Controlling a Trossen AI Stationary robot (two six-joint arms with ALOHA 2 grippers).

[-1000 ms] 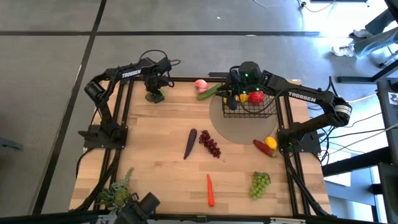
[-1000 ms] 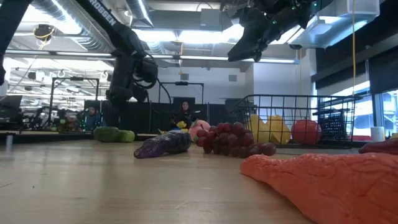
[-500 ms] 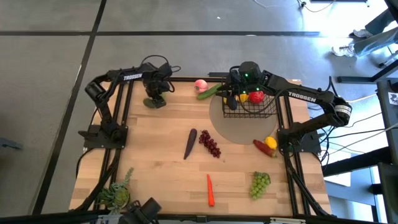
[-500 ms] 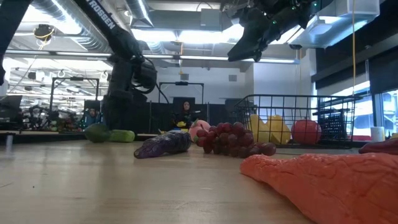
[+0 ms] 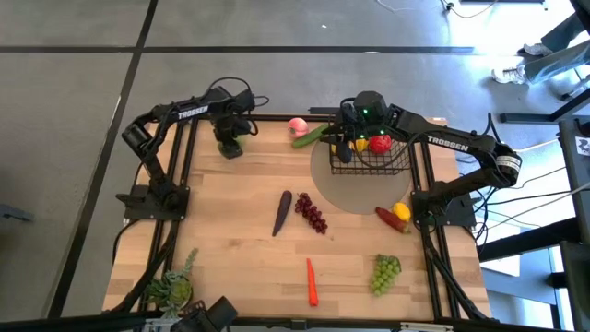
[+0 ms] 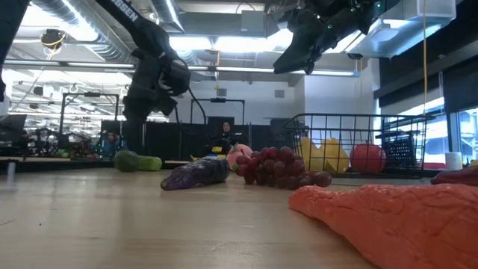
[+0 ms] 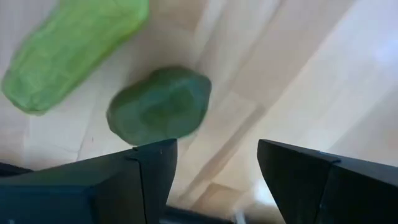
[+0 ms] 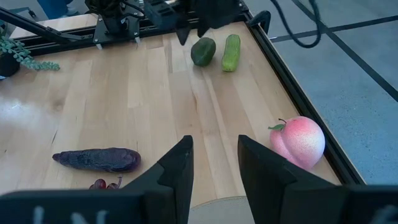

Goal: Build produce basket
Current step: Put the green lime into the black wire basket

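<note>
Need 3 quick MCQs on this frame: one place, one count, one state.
1. Where is the peach?
A. In the basket
B. On the table, outside the basket
C. In the left gripper

2. How many bunches of grapes lie on the table?
A. One
B. Two
C. Four

3. The left gripper is:
A. Open, holding nothing
B. Shut on the avocado
C. Shut on the carrot

Key:
1 B: the peach lies on the table at its far edge, beside the basket.
2 B: dark grapes and green grapes.
3 A: the left gripper has its fingers apart, and the avocado lies ahead of them, not between.

The right gripper waits over the basket.
</note>
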